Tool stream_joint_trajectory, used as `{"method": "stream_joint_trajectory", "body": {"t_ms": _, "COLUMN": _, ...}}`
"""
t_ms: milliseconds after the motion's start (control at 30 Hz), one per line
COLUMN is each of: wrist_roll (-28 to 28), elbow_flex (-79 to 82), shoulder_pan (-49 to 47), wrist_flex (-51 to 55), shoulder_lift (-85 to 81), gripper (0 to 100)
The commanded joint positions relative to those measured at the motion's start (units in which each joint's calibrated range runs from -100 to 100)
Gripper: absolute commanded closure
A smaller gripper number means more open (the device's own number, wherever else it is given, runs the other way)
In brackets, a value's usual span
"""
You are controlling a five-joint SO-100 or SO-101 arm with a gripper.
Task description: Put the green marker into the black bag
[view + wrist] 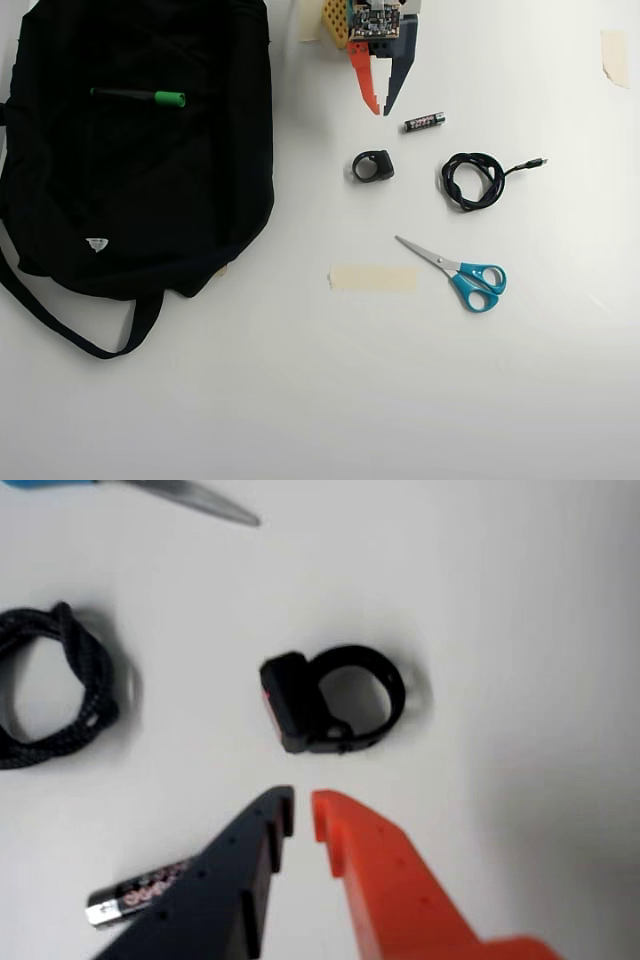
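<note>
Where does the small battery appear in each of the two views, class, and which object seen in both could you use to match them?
Wrist view: the battery lies at the lower left, partly behind the claw's dark finger.
Overhead view: the battery lies near the top centre, just right of the claw tips.
Shared landmark: the black ring-shaped clip, just past the claw tips in both views.

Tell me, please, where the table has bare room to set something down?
In the overhead view, the whole strip below the tape and scissors is bare, as is the right side beyond the coiled cable. It is crowded under the gripper: battery, black ring clip, cable. The black bag, green marker on it, fills the left.
</note>
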Motion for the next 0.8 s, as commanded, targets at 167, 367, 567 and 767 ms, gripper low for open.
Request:
{"method": "stream_joint_trajectory", "body": {"t_ms": 167, "wrist_roll": 0.28, "elbow_flex": 9.42, "shoulder_pan": 0.30, "wrist_flex": 5.23, "shoulder_lift": -12.54, "gripper": 98}}
{"method": "stream_joint_trajectory", "body": {"t_ms": 367, "wrist_roll": 0.28, "elbow_flex": 15.17, "shoulder_pan": 0.15, "wrist_flex": 11.94, "shoulder_lift": -13.12, "gripper": 98}}
{"method": "stream_joint_trajectory", "body": {"t_ms": 567, "wrist_roll": 0.18, "elbow_flex": 19.58, "shoulder_pan": 0.15, "wrist_flex": 10.48, "shoulder_lift": -13.20, "gripper": 98}}
{"method": "stream_joint_trajectory", "body": {"t_ms": 767, "wrist_roll": 0.28, "elbow_flex": 19.76, "shoulder_pan": 0.45, "wrist_flex": 10.48, "shoulder_lift": -13.20, "gripper": 98}}
